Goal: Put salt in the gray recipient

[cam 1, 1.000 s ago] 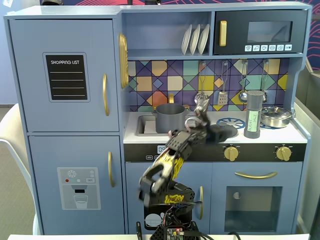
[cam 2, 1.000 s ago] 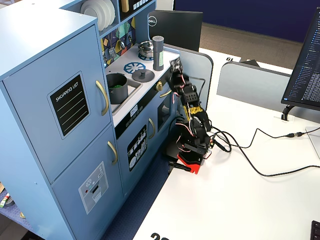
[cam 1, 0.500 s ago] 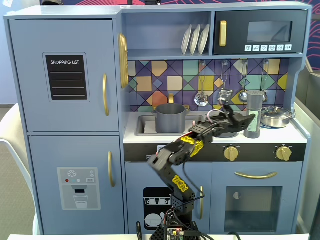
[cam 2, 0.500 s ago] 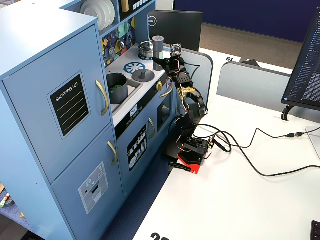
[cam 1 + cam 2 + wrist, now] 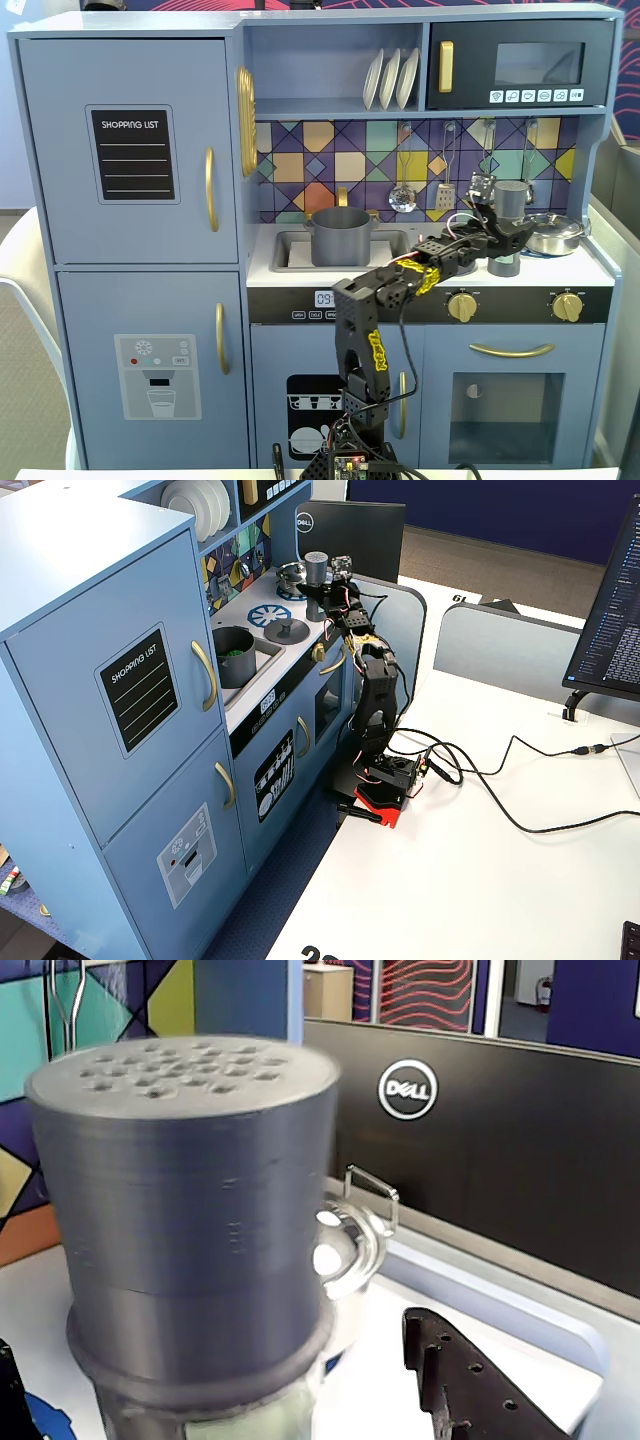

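Hand is sitting around the salt at the right end of the toy kitchen's tabletop, next to the steel pan. Wrist view is showing one black finger standing clear of the shaker body, so it's looking partly open with nothing clamped; can't tell if the other finger is touching.

The pot is sitting in the sink, well to the left in a fixed view.

Risks as I'm reading it:
- shaker is tall and slim with a wider cap, so closing off-centre or too high is likely tipping it into the pan
- a loose hold is letting it slip or swing on the carry over to the pot
- the lid is lying between shaker and pot, so a low pass is clipping its knob

Views: only the wrist view is showing the cap holes and finger gap. Only a fixed view is looking down into the pot, showing something green inside
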